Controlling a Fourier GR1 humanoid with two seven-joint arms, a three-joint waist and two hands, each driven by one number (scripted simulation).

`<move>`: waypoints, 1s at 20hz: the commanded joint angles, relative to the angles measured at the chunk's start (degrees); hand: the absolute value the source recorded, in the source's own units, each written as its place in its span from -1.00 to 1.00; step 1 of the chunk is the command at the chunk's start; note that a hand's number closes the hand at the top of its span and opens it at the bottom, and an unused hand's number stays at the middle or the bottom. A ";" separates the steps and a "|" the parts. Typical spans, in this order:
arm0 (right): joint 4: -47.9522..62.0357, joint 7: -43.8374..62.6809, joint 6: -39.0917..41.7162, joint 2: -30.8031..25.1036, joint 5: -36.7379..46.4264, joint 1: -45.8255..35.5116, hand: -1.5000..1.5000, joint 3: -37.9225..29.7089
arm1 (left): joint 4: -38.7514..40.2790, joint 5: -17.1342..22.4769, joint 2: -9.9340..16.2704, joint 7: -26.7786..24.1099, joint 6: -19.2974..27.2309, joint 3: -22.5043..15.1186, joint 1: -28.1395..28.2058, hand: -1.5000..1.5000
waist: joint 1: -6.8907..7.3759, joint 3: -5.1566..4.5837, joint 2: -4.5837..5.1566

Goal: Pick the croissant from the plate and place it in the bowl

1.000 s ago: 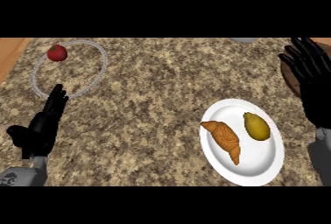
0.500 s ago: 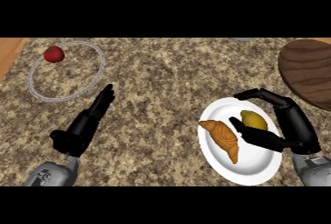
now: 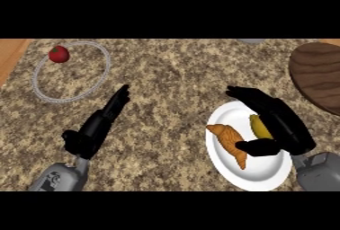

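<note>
An orange-brown croissant lies on the left part of a white plate at the lower right. A yellow-green fruit lies beside it on the plate, partly hidden. My right hand hovers over the plate's right side, fingers stretched toward the far rim and thumb bent close to the croissant's lower end; it holds nothing. The bowl is a clear glass ring at the upper left with a red fruit inside. My left hand rests open at the lower left, fingers pointing up.
A dark wooden round board sits at the right edge, above the plate. A small grey object shows at the top edge. A strip of wood borders the speckled stone counter on the left.
My right hand came down from the upper right over the plate and has spread further over the yellow fruit. The hand's move brought more of the wooden board into sight. The left hand tilted.
</note>
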 commanded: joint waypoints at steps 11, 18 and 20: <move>-9.05 43.57 44.25 -2.90 -2.64 -15.05 -1.00 9.88 | -2.70 1.10 0.84 4.22 -1.40 0.93 -0.48 0.00 | 0.45 -0.11 -0.21; -12.33 62.16 51.33 6.91 -7.66 -14.69 -1.00 10.62 | -1.86 -0.69 -0.51 2.76 -1.64 2.18 -0.14 0.00 | -0.43 0.07 0.04; -14.74 65.07 51.31 8.49 -7.77 -13.56 -1.00 10.63 | -3.43 -0.01 1.11 1.69 -3.88 3.07 2.16 0.00 | -0.38 0.08 -0.02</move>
